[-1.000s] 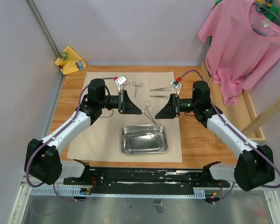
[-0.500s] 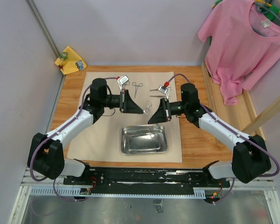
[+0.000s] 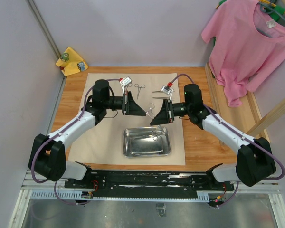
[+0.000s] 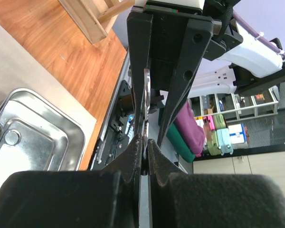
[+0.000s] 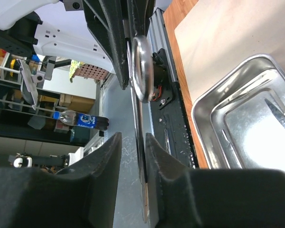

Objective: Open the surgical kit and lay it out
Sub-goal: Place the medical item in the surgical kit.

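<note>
The left gripper (image 4: 145, 141) has its jaws pinched tight on the forceps (image 4: 146, 92), aloft beside the tray (image 3: 128, 151). The right gripper (image 5: 133, 138) has its jaws narrowed round the shank. Gripping? Can't tell. It looks like light, stiff, slick steel: I'd take the flat shank.

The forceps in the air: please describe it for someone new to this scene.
On the beige cloth lies a steel tray. Just beyond its far edge, between the left hand and right hand, is one ring-handled forceps. Unlike the forceps lying flat farther back, it is off the cloth, pinched by the left hand.
</note>
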Controlling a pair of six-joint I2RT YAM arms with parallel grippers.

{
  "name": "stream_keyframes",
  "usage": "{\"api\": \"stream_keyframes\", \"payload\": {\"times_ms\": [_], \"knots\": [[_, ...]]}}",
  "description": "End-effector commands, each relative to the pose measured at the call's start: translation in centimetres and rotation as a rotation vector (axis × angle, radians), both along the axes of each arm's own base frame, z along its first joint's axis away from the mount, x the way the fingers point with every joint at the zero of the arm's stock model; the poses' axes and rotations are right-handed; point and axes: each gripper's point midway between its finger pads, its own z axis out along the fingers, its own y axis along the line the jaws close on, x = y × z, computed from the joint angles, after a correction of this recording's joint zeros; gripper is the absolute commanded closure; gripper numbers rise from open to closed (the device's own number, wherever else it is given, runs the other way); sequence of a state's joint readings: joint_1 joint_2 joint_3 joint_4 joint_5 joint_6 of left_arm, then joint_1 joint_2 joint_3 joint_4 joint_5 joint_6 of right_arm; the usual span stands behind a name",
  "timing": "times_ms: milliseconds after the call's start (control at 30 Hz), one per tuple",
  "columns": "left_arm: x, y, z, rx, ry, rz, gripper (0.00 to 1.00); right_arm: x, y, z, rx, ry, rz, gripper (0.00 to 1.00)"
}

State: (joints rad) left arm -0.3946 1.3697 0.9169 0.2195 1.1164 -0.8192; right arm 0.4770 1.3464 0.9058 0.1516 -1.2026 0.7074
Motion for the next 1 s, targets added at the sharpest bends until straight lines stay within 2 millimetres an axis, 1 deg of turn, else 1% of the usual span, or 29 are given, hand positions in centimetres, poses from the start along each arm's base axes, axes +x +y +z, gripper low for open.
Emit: {"api": "stream_keyframes", "payload": {"times_ms": [0,67,100,167,200,267,333,400,500,567,600,633,700,800,933,967], "knots": [[0.1,0.1,0.4,-0.01,-0.024,-0.015,0.92,1.0,-0.6,1.4,0.023,-0.056,-0.026,0.79],[0.3,0.0,0.3,-0.006,-0.022,-0.008,0.91,1.0,-0.6,1.4,0.026,-0.055,-0.027,0.92],[0.5,0.0,0.3,-0.005,-0.023,0.001,0.84,1.0,-0.6,1.4,0.029,-0.058,-0.03,0.99],[1.1,-0.1,0.4,0.002,-0.027,0.024,0.61,1.1,-0.5,1.5,0.034,-0.062,-0.037,0.99],[1.4,-0.1,0.5,0.01,-0.034,0.04,0.53,1.2,-0.5,1.6,0.036,-0.062,-0.043,0.99],[2.3,0.0,0.8,0.035,-0.051,0.082,0.42,1.6,-0.4,1.8,0.036,-0.058,-0.065,0.99],[3.4,0.6,1.0,0.061,-0.062,0.145,0.37,2.2,-0.2,2.1,0.041,-0.053,-0.099,0.99],[4.4,1.4,1.2,0.085,-0.067,0.221,0.35,3.2,0.0,2.4,0.052,-0.046,-0.148,0.99],[4.7,2.0,1.8,0.094,-0.07,0.297,0.35,5.4,0.2,3.0,0.089,-0.034,-0.279,0.99],[4.4,2.3,2.0,0.078,-0.06,0.33,0.35,6.9,0.4,3.7,0.135,-0.034,-0.369,0.99],[4.3,2.6,1.5,0.086,-0.052,0.355,0.35,7.6,0.6,3.9,0.155,-0.033,-0.405,0.99],[4.2,2.6,1.7,0.077,-0.053,0.365,0.36,8.3,0.7,4.1,0.171,-0.029,-0.442,0.99],[3.5,2.7,1.1,0.047,-0.031,0.373,0.37,9.4,1.0,4.8,0.22,-0.041,-0.502,0.99],[2.3,1.9,1.0,0.0,-0.02,0.357,0.39,10.7,1.9,5.4,0.271,-0.056,-0.572,0.99],[0.9,-0.4,-0.2,0.006,-0.006,0.298,0.4,11.3,3.7,6.3,0.332,-0.06,-0.581,0.99],[0.8,-0.6,0.0,-0.014,-0.008,0.297,0.4,11.5,4.2,6.1,0.331,-0.051,-0.579,0.99]]}}
